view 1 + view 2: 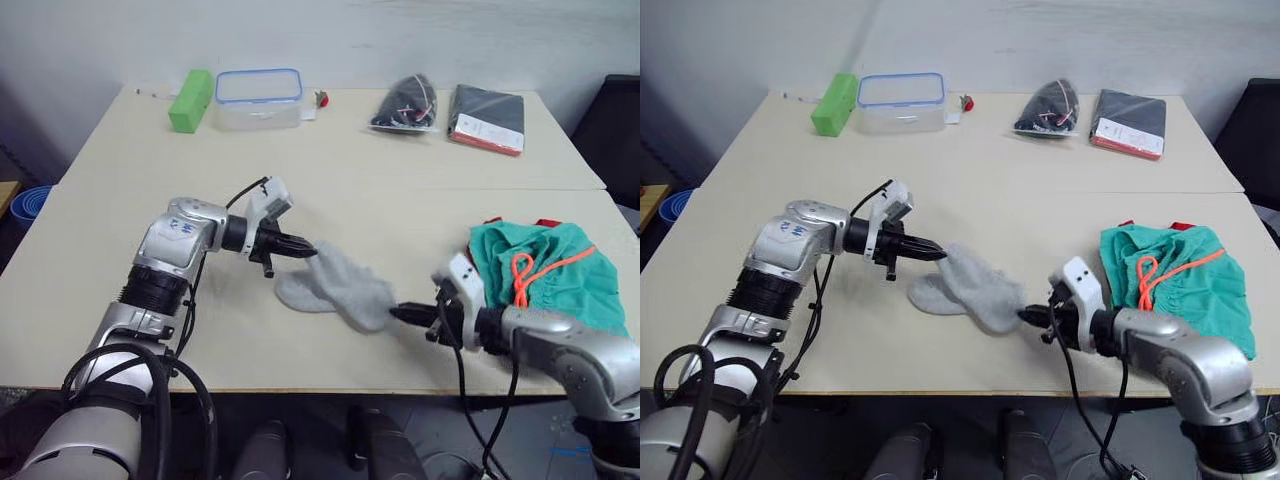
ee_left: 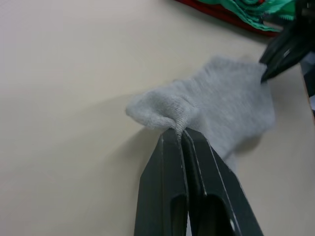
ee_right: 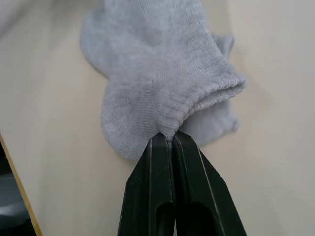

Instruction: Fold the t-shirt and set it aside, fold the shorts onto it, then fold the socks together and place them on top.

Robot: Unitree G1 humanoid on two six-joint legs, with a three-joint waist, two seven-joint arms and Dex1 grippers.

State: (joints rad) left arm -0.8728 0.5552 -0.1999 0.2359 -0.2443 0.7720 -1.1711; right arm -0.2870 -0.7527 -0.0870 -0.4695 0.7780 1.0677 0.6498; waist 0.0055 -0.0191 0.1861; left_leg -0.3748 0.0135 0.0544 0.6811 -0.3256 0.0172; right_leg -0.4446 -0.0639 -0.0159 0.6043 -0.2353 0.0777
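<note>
Left eye view takes in the broad beige tabletop (image 1: 330,190) first, then the teal-green cloth shorts with an orange drawstring (image 1: 560,275), heaped at the robot's right near the table's front edge. A sliver of the bright red cloth t-shirt (image 1: 546,222) peeks out from under their far edge, so the two big garments look already stacked. Between the arms, near the front edge, lie the light grey soft socks (image 1: 335,285), one overlapping the other.

The left gripper (image 1: 305,249) is pinched tight on the far end of the upper sock, a small ridge of knit caught between its closed fingers. The right gripper (image 1: 400,313) is likewise clamped hard on the ribbed cuff at the near end, as its wrist view shows.

By my reading, the sock step is in hand: the upper sock is held at both ends, not yet lined up with the lower one. The next move seems to call for laying the upper sock straight along the lower one and releasing it without letting the lower sock slide out, then carrying the bundle right onto the shorts.
</note>
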